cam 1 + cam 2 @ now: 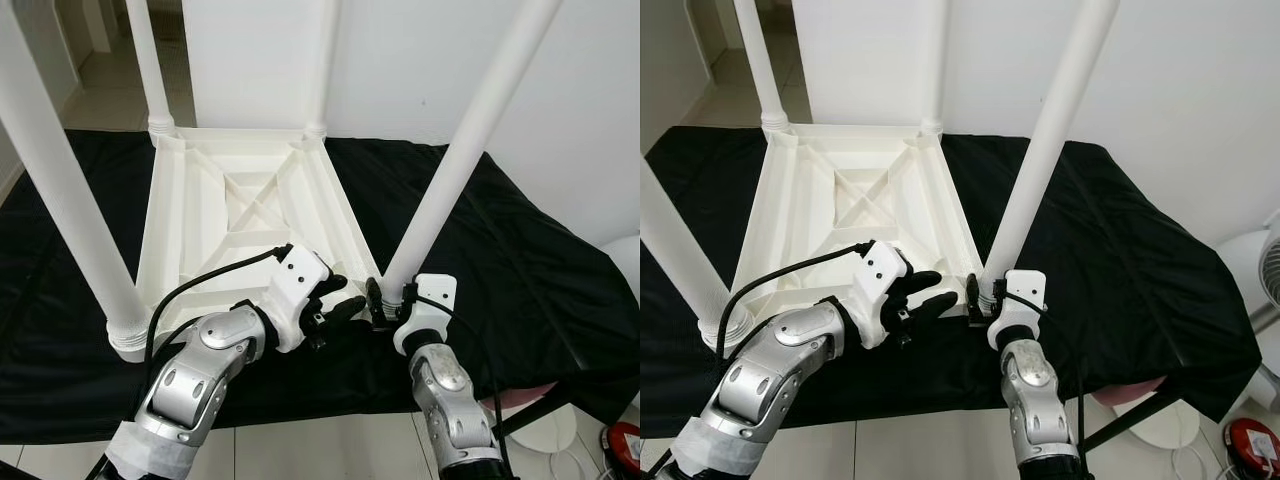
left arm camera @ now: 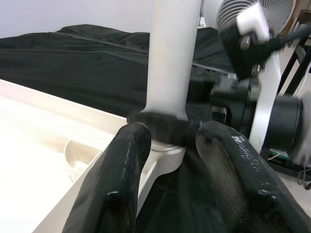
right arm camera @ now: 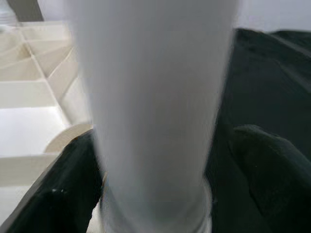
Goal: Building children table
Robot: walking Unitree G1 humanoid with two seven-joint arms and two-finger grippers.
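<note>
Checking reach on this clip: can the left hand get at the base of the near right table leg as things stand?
Probably yes. The left hand sits open right beside the leg base, one finger of the right hand between them; the right hand already straddles that spot, though, leaving little room.

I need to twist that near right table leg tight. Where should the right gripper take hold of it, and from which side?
Take the leg low on its round shaft, just above the corner socket, coming in level from the robot's side with one finger on each flank. The right gripper already sits there, with the leg between its fingers. Higher up, the leaning leg would likely tilt rather than turn.
</note>
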